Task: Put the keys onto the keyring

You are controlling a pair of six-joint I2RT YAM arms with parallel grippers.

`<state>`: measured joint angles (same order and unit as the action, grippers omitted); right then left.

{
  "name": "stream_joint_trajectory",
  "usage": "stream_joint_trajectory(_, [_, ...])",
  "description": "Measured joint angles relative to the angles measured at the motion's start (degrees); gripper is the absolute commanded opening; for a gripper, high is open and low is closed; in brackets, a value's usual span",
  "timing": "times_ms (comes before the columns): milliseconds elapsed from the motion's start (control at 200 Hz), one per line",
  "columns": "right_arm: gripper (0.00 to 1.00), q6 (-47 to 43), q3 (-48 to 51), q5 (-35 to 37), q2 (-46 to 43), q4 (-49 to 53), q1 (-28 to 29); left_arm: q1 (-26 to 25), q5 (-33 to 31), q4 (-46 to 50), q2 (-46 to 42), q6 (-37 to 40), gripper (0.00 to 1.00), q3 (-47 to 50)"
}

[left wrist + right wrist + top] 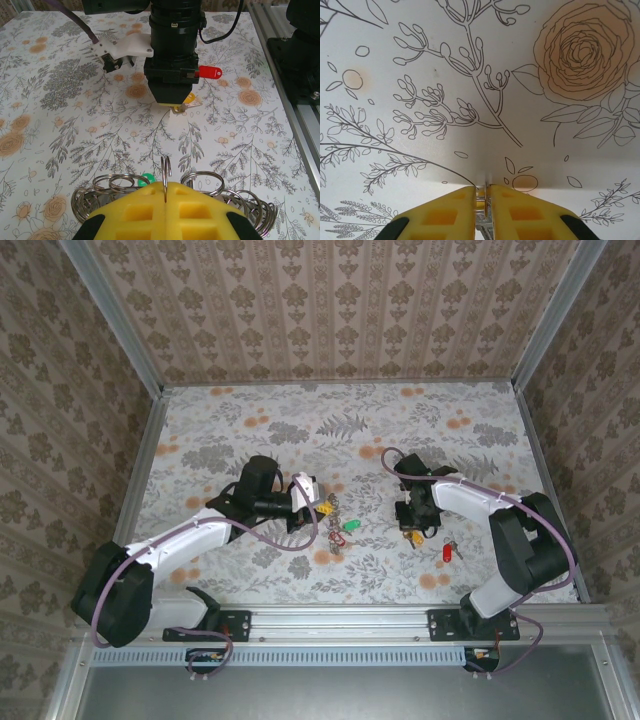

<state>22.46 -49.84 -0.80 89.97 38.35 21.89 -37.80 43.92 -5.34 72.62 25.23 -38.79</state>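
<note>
My left gripper (165, 187) is shut on one upright loop of the keyring (165, 170). The rest of the silvery coiled keyring (335, 532) hangs in the air under and beside the pads. A green key (350, 526) rests just beyond the rings; its head (146, 178) peeks out behind them. Across from it, my right gripper (412, 532) points down at the table, part open around a yellow key (186, 102). The metal part of that key (485, 202) is between the yellow pads, close to the tabletop. A red key (447, 553) lies to the right of that gripper.
The floral tabletop (300, 420) is walled by patterned panels at the back and sides. An aluminium rail (400, 618) runs along the near edge, with both arm bases on it. Open table lies behind both grippers.
</note>
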Motion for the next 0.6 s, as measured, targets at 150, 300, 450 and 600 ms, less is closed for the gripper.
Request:
stream_joint_trajectory(150, [0.12, 0.00, 0.00, 0.00, 0.00, -0.42, 0.00, 0.00, -0.02, 0.11, 0.00, 0.00, 0.00, 0.00])
stream_joint_trajectory(300, [0.14, 0.00, -0.02, 0.00, 0.00, -0.48, 0.00, 0.00, -0.02, 0.20, 0.00, 0.00, 0.00, 0.00])
stream_joint_trajectory(450, [0.16, -0.02, -0.02, 0.00, 0.04, -0.57, 0.00, 0.00, -0.02, 0.20, 0.00, 0.00, 0.00, 0.00])
stream_joint_trajectory(600, [0.15, -0.04, -0.02, 0.00, 0.11, -0.61, 0.00, 0.00, -0.02, 0.20, 0.00, 0.00, 0.00, 0.00])
